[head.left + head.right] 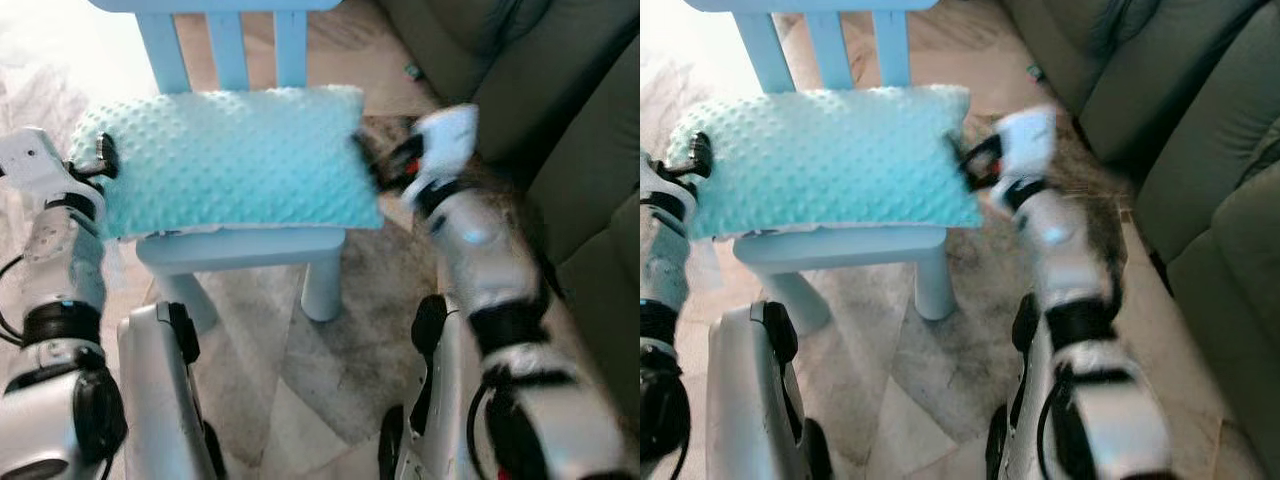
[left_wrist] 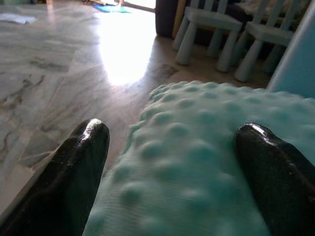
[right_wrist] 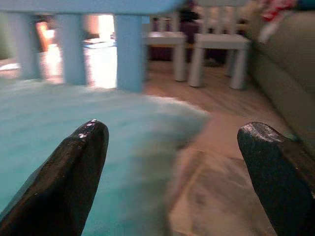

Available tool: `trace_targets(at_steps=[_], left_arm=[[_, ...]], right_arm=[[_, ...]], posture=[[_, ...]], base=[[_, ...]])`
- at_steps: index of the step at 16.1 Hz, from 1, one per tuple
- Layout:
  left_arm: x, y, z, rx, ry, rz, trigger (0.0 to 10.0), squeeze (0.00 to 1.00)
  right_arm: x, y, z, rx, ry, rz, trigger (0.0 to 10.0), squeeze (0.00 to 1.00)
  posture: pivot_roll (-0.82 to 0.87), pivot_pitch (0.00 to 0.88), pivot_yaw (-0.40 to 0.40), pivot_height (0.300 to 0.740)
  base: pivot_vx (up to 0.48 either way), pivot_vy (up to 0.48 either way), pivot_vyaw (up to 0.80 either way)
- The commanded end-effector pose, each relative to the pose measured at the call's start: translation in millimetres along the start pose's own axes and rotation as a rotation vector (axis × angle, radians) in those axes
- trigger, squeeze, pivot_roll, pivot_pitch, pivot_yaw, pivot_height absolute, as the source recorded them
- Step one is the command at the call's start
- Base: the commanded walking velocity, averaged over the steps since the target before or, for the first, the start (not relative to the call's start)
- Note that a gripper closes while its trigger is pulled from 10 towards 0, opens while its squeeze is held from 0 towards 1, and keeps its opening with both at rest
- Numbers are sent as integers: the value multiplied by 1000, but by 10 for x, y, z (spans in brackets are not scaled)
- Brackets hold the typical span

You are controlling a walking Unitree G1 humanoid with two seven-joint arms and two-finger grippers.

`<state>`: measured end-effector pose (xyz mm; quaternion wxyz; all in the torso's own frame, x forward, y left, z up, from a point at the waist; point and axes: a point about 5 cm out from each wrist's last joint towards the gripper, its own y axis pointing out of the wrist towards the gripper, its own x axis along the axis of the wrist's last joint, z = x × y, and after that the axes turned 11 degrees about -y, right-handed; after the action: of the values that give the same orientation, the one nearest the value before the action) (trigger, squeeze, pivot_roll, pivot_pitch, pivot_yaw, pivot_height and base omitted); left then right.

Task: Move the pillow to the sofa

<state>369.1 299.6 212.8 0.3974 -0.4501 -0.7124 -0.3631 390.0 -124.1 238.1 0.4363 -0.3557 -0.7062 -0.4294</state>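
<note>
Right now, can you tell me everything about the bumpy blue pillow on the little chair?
The light turquoise, bumpy-dotted fabric pillow looks soft and plush. It is rectangular and lies flat across the seat of the small pale blue plastic chair, in front of the chair's slats, overhanging the seat at both ends. The left gripper is at its left end, with one black finger on each side of the edge. The right gripper, blurred, is at its right end. A grey-green sofa stands to the right.

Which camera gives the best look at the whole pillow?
The left eye view: the pillow lies whole on the blue chair, with both ends visible. The right eye view shows much the same. The left wrist view shows a close patch of its bumpy fabric between two open fingers; the right wrist view shows it blurred.
</note>
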Motion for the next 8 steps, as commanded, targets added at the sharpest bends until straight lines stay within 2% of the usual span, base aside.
trace_targets(at_steps=[1,2,5,7,8], left_arm=[[14,9,87,33,-29,17,10000,0],[26,27,115,50,-45,29,10000,0],[172,122,139,69,-162,60,10000,0],[272,178,111,59,-259,109,10000,0],[289,188,109,57,-262,135,10000,0]], right_arm=[[-31,-7,-71,-29,32,8,10000,0],[-24,10,-121,-42,39,10,10000,0],[-8,47,-249,-85,52,3,10000,0],[-75,7,-208,-83,58,8,10000,0],[-95,-4,-194,-77,56,11,10000,0]], posture=[[-64,332,-47,308],[-61,341,-46,308],[-60,355,-36,308],[-59,359,-28,308],[-59,359,-28,308]], base=[[0,0,0],[0,0,0],[0,0,0],[0,0,0],[0,0,0]])
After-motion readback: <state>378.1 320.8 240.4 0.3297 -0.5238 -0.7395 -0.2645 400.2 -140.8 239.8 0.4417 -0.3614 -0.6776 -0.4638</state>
